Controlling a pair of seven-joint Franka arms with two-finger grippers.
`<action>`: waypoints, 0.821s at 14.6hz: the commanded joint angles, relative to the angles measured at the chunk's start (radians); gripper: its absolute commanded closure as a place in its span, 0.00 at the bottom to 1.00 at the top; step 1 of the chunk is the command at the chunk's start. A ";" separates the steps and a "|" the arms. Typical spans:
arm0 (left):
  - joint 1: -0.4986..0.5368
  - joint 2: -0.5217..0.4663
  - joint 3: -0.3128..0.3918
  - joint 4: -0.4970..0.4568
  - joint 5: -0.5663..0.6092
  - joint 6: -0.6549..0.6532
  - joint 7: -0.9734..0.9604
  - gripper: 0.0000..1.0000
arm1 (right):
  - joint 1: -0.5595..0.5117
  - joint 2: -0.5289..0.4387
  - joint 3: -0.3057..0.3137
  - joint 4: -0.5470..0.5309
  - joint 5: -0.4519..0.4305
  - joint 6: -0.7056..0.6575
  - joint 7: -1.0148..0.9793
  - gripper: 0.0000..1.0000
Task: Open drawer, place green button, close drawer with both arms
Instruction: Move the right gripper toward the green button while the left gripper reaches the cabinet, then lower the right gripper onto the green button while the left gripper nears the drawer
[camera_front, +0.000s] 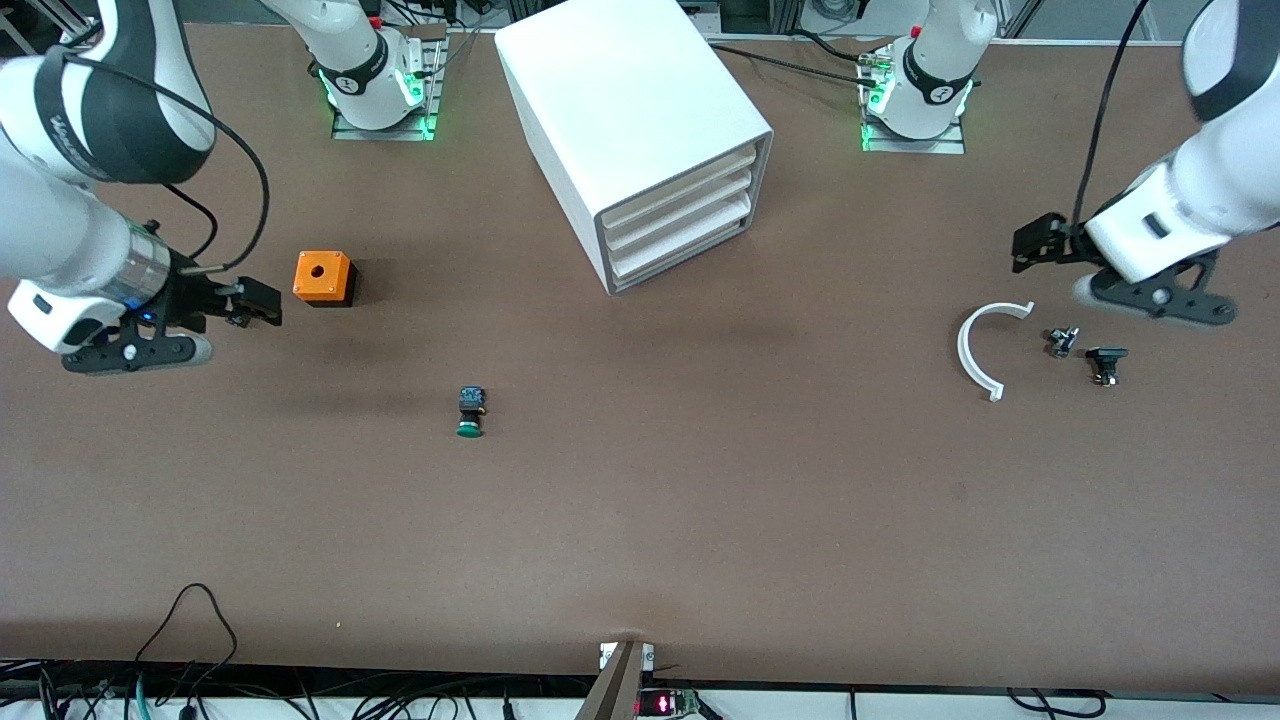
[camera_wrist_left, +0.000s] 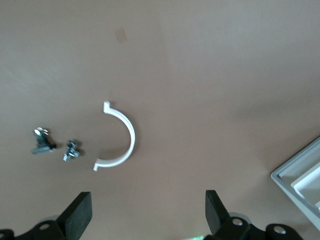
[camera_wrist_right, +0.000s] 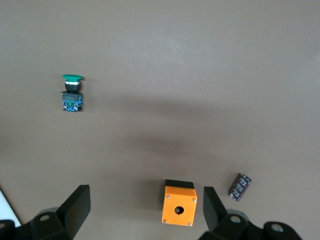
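So basically nothing of the job is done yet: all three drawers are shut and the part is out in the open. Nearest the front camera sits the small push button with the round green cap, black body and blue rear (camera_front: 471, 412), lying on its side on the matte brown surface (camera_front: 700, 520), well apart from everything. A bit farther back, toward the left arm's end, there's a thin white plastic half-ring (camera_front: 985, 345), a tiny metal bit (camera_front: 1062, 341) and a small black-capped part (camera_front: 1105, 362). Over that cluster hangs the left claw (camera_front: 1035, 245), fingers spread wide, holding nothing. At the other end the right claw (camera_front: 255, 300) hovers just beside a smooth orange cube with a hole in its top (camera_front: 323, 276), also wide open and empty; its wrist view shows a small dark cylinder (camera_wrist_right: 239, 186) near that cube. Farthest back is the big white boxy cabinet (camera_front: 630, 110), and its bottommost shallow white drawer (camera_front: 680, 252) is flush. Still left: pull it open, grab the button, drop it in, push it shut.
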 joint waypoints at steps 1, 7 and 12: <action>0.009 0.132 0.009 0.024 -0.087 -0.027 0.034 0.00 | 0.030 0.034 -0.005 0.039 0.015 0.017 0.004 0.00; -0.042 0.276 0.000 -0.144 -0.531 0.080 0.057 0.00 | 0.108 0.107 -0.005 0.039 0.000 0.102 0.005 0.00; -0.135 0.391 -0.029 -0.226 -0.842 0.100 0.221 0.00 | 0.156 0.173 -0.005 0.039 0.014 0.157 0.005 0.00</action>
